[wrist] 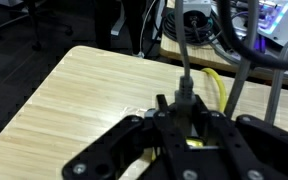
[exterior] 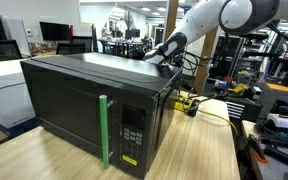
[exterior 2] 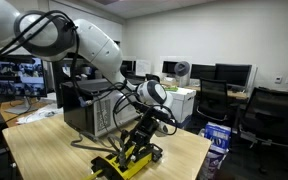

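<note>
- One gripper (wrist: 184, 108) is at work, low behind the black microwave (exterior: 84, 105). In the wrist view its fingers look pressed in on a grey cord (wrist: 184, 65) that runs straight away from the fingertips.
- Grey cord: it is caught between the fingers, and the rest leads off ahead of the gripper over the wooden surface (wrist: 74, 95). Where its far end goes cannot be told.
- Just beside the gripper, a little ahead of it, a yellow cable (wrist: 220, 88) lies on the surface. In an exterior view a yellow and black unit (exterior 2: 132, 160) sits right under the gripper (exterior 2: 142, 128).
- The microwave's rear edge stands close by the gripper (exterior: 165, 60) in an exterior view.
- Handling it well, as I judge it:
  - A thin cord slips easily, so the pinch should be firm and square.
  - Any pull should run along the cord's own line, slowly, without jerks.
  - Stay apart from the yellow cable and the other grey leads near it so nothing snags.
  - Give the microwave's back some room.
</note>
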Tool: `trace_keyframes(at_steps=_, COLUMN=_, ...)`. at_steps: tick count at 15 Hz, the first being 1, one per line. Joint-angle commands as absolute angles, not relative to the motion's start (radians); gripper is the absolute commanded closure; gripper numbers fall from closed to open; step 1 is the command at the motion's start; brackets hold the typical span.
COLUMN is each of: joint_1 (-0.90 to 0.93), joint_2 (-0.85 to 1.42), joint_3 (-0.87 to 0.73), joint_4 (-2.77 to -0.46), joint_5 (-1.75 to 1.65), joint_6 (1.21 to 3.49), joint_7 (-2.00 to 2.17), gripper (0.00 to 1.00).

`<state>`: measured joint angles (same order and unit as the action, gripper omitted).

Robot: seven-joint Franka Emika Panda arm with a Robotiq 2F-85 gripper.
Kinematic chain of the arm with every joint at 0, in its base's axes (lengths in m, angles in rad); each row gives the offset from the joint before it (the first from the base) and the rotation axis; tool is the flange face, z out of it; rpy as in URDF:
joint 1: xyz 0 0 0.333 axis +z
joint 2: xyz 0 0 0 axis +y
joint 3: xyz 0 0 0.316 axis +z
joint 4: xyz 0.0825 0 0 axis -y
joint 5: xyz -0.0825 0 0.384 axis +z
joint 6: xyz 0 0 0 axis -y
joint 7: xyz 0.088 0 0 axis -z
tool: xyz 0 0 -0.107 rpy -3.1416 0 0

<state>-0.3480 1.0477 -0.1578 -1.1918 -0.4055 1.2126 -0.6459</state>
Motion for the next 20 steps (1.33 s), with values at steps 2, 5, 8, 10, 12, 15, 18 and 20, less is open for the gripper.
trace_keyframes(at_steps=2, joint_1=-0.342, joint_2=1.06, joint_3=-0.153, joint_4=-1.175, joint_5=-0.419, joint_6=1.181, joint_7=-0.635, gripper=0.93)
trace_keyframes(at_steps=5, joint_1=-0.341, joint_2=1.064, joint_3=-0.15, joint_4=-1.176, joint_5=-0.418, joint_6=1.179, joint_7=-0.636, gripper=0.93)
trace_keyframes(at_steps=8, joint_1=-0.341, joint_2=1.071, joint_3=-0.148, joint_4=-1.172, joint_5=-0.418, joint_6=1.18, joint_7=-0.635, gripper=0.93)
trace_keyframes(at_steps=10, joint_1=-0.34, joint_2=1.074, joint_3=-0.147, joint_4=-1.173, joint_5=-0.418, joint_6=1.184, joint_7=-0.633, gripper=0.93)
trace_keyframes(at_steps=12, joint_1=-0.341, joint_2=1.074, joint_3=-0.148, joint_4=-1.171, joint_5=-0.418, joint_6=1.186, joint_7=-0.633, gripper=0.93)
trace_keyframes(at_steps=15, joint_1=-0.341, joint_2=1.078, joint_3=-0.148, joint_4=-1.164, joint_5=-0.418, joint_6=1.186, joint_7=-0.633, gripper=0.93)
trace_keyframes(at_steps=18, joint_1=-0.341, joint_2=1.082, joint_3=-0.148, joint_4=-1.159, joint_5=-0.417, joint_6=1.185, joint_7=-0.633, gripper=0.93)
trace_keyframes(at_steps=20, joint_1=-0.344, joint_2=1.079, joint_3=-0.143, joint_4=-1.163, joint_5=-0.412, joint_6=1.196, joint_7=-0.637, gripper=0.93)
